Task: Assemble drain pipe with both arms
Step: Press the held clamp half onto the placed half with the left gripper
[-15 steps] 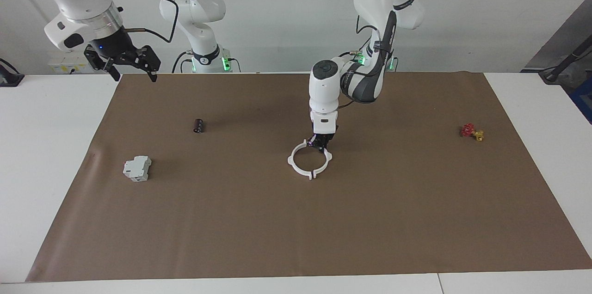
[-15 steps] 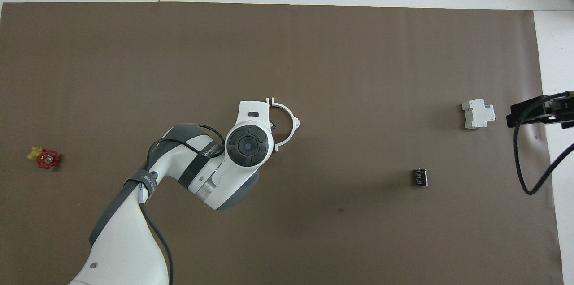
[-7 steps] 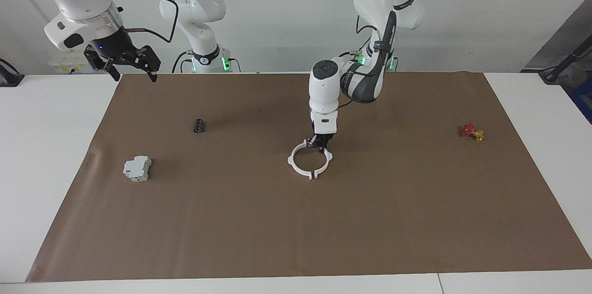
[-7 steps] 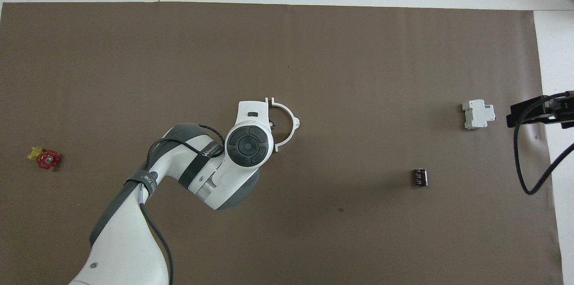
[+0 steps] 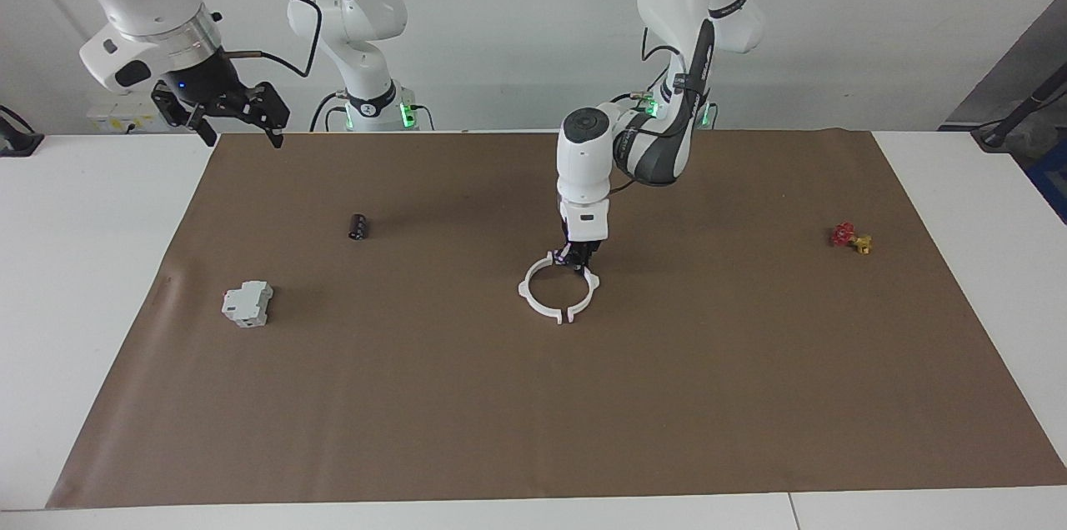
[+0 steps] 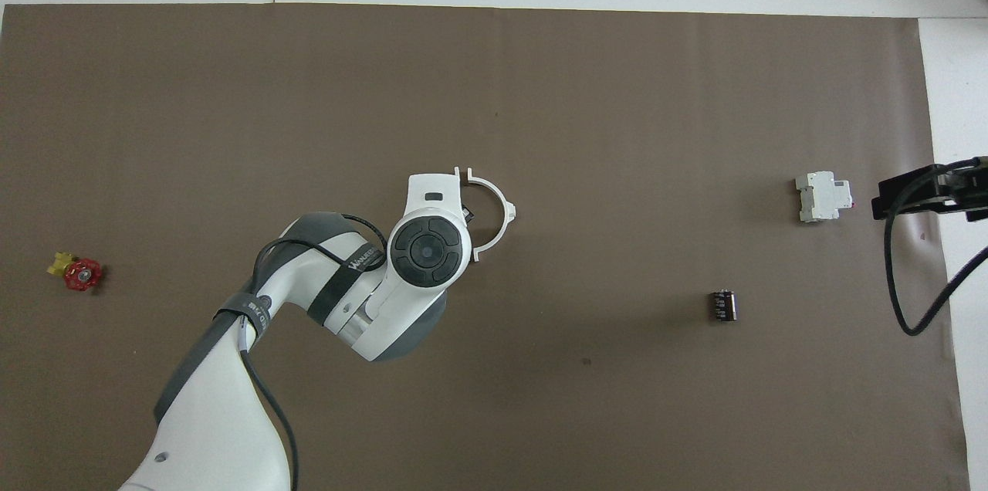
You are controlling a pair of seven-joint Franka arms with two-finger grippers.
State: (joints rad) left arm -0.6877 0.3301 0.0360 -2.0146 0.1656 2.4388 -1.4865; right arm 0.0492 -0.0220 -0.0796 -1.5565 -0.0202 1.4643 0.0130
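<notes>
The drain pipe (image 5: 557, 289) is a white ring of two half-rings set together on the middle of the brown mat (image 5: 533, 397). My left gripper (image 5: 580, 260) points straight down onto the part of the ring's rim nearest the robots, and its fingertips are shut on that rim. In the overhead view the left wrist covers half of the drain pipe (image 6: 499, 211), and only a dark bit of the left gripper (image 6: 466, 211) shows. My right gripper (image 5: 222, 110) hangs open and holds nothing, raised over the mat's edge at the right arm's end, and it waits there (image 6: 918, 194).
A grey-white boxy block (image 5: 247, 303) and a small black cylinder (image 5: 358, 226) lie toward the right arm's end. A red-and-yellow valve (image 5: 850, 237) lies toward the left arm's end. White tabletop (image 5: 83, 263) borders the mat.
The left wrist and the ring in its grip have crept a hair toward the left arm's end. The right arm has not moved.
</notes>
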